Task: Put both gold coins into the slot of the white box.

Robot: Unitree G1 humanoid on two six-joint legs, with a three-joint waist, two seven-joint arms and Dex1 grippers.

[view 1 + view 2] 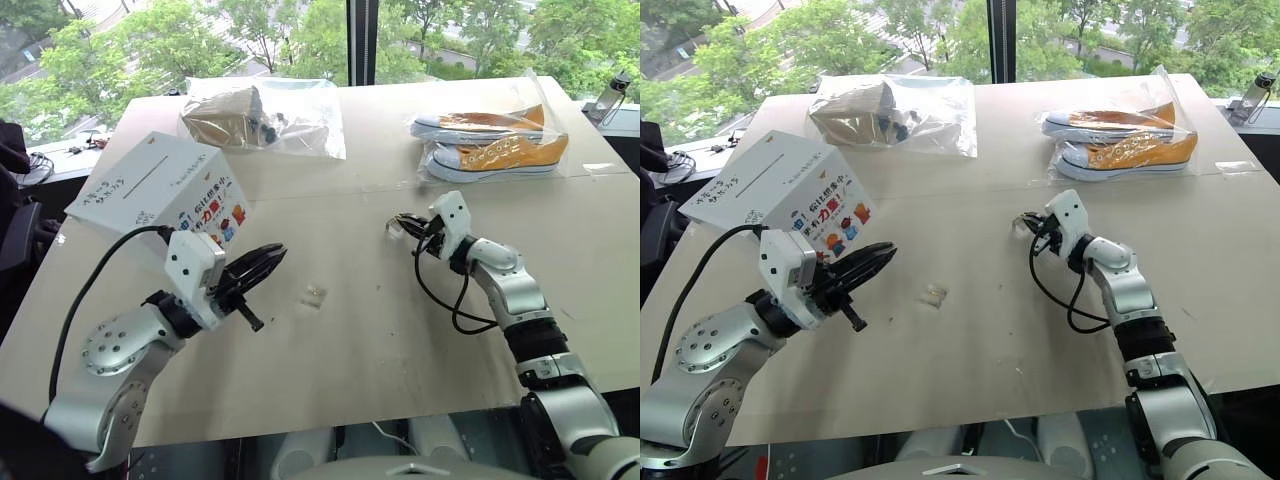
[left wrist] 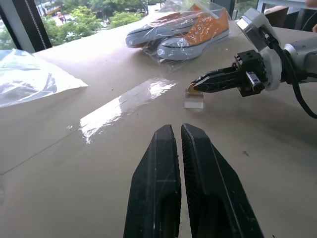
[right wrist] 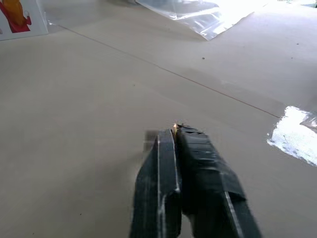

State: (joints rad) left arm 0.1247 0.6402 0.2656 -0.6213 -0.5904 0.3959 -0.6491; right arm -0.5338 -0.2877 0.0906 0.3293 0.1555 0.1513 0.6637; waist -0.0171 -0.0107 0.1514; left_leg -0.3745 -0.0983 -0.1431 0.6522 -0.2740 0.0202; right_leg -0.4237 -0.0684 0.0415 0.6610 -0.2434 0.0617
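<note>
Right gripper (image 2: pixel 194 89); gold coin (image 3: pixel 175 127) barely visible

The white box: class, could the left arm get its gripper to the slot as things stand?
Probably yes. The white box sits just beyond the left gripper, its slot on the uncovered top face, with nothing between them; the gripper points past it, so the arm would have to swing round.
</note>
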